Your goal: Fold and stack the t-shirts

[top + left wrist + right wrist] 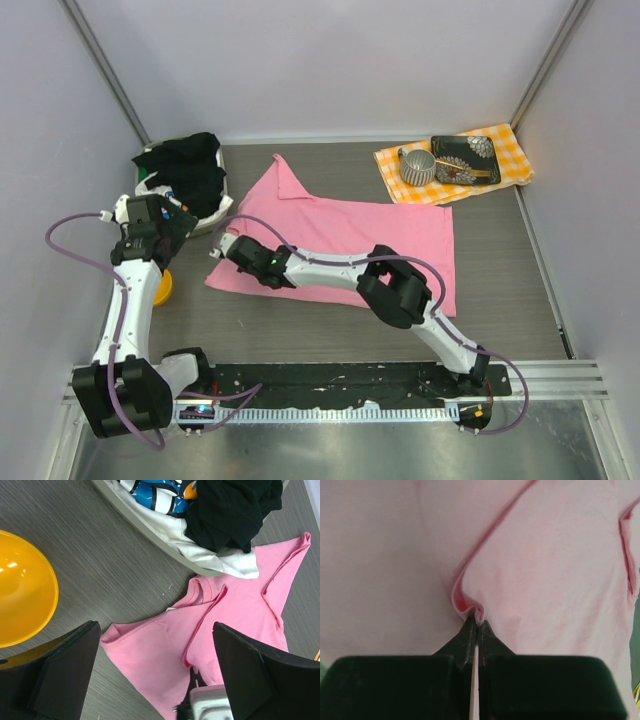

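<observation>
A bright pink t-shirt (340,235) lies spread across the middle of the table. My right gripper (229,246) reaches over it to its left end. In the right wrist view that gripper (478,623) is shut on a small raised fold of the pink t-shirt (545,570). My left gripper (180,222) hovers left of the shirt, wide open and empty. Between its fingers (60,675) the left wrist view shows the shirt's sleeve and collar end (150,655). A black t-shirt (230,510) and a white one (220,560) are heaped in a basket (215,212).
A yellow bowl (161,287) sits on the table beside the left arm. At the back right an orange-and-yellow checked cloth (510,150) carries a cup (417,166) and a dark tray (465,160). Grey walls close in on both sides.
</observation>
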